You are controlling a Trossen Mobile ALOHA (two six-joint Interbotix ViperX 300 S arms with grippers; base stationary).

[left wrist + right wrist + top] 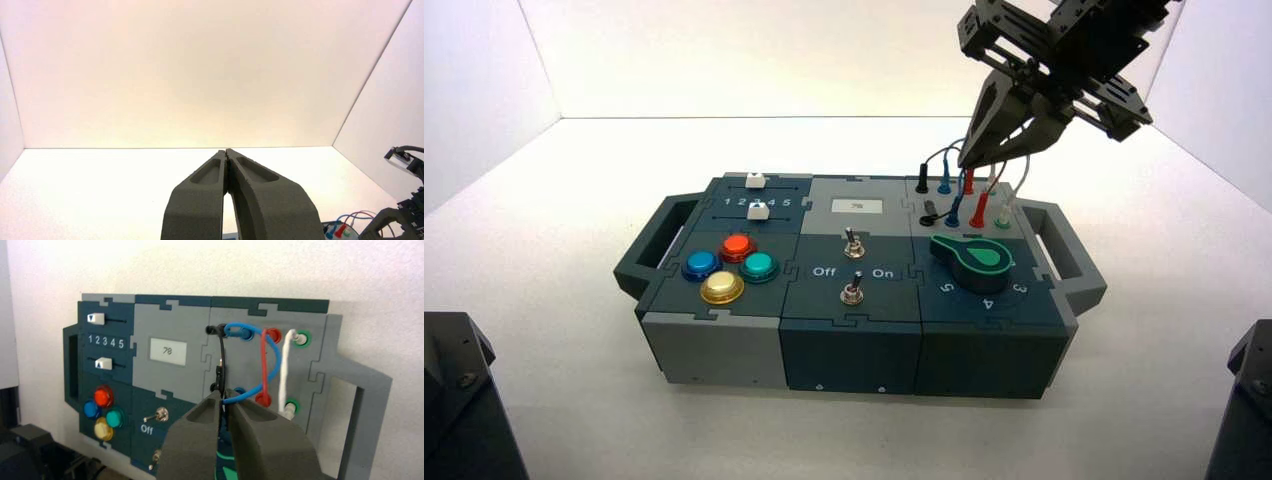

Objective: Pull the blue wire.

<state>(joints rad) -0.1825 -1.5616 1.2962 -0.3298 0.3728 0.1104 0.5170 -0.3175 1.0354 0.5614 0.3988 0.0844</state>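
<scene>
Step in hand: approach and grasp, wire apparently not yet pulled; both plugs seem seated.
Next move: likely a firm pinch on the loop, then a lift away from the box (pixel 844 350).
Right gripper (pixel 223 407): above the wire panel, fingers nearly closed at the blue wire (pixel 270 371); whether gripping it, cannot tell.
Blue wire: arched loop at the box's far right, between black wire (pixel 220 357) and red wire (pixel 264 365).
Left gripper (pixel 226 152): idle, away from box, fingers pressed together, holding nothing.

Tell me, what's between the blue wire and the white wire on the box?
The red wire runs between the blue wire and the white wire; the right wrist view shows it. The right gripper sits by the blue one.
</scene>
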